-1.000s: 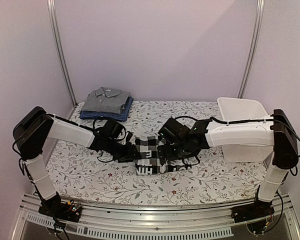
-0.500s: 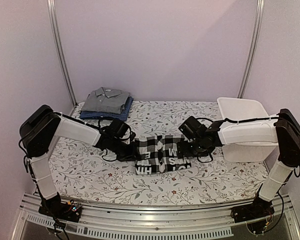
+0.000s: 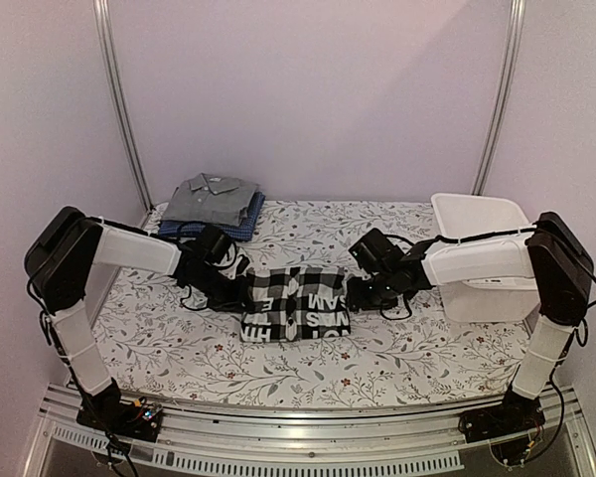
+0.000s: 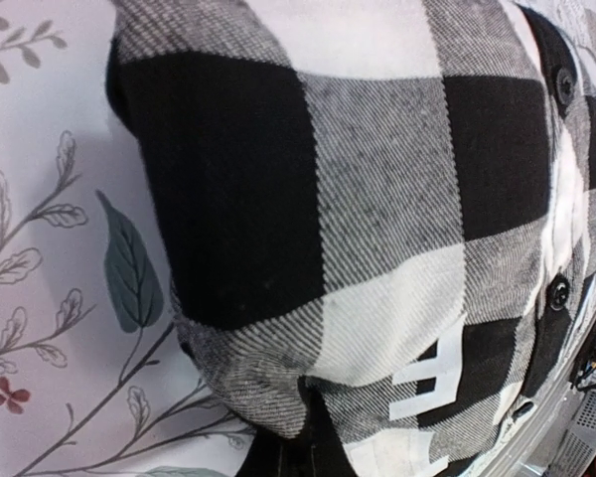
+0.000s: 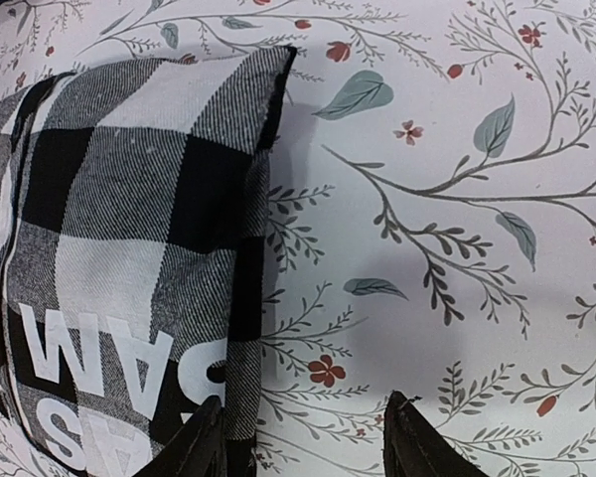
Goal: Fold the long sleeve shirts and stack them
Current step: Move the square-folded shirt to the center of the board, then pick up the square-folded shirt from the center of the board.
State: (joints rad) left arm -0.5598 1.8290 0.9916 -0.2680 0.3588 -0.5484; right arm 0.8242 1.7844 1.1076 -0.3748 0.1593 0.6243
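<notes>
From above, the checked shirt (image 3: 296, 304) lay folded in the middle of the table (image 3: 427, 348), on its cloth with leaves and flowers. White letters showed on the shirt, and some of them could be read here. The left gripper (image 3: 240, 290) was at the shirt's left edge and the right gripper (image 3: 358, 293) was just beside its right edge. The grey shirt (image 3: 214, 197) sat folded on the blue shirt (image 3: 240, 226) in the far left corner. A white basket (image 3: 477, 214) stood at the far right.

In the left wrist view, the left gripper was clenched on a bunched bit of the checked shirt. One white letter there looked like an E.

In the right wrist view, the right gripper's two fingers (image 5: 204, 442) stood apart and held nothing. One was at the shirt's edge and the other was over bare cloth. Big white letters S, A and M showed on the shirt.
</notes>
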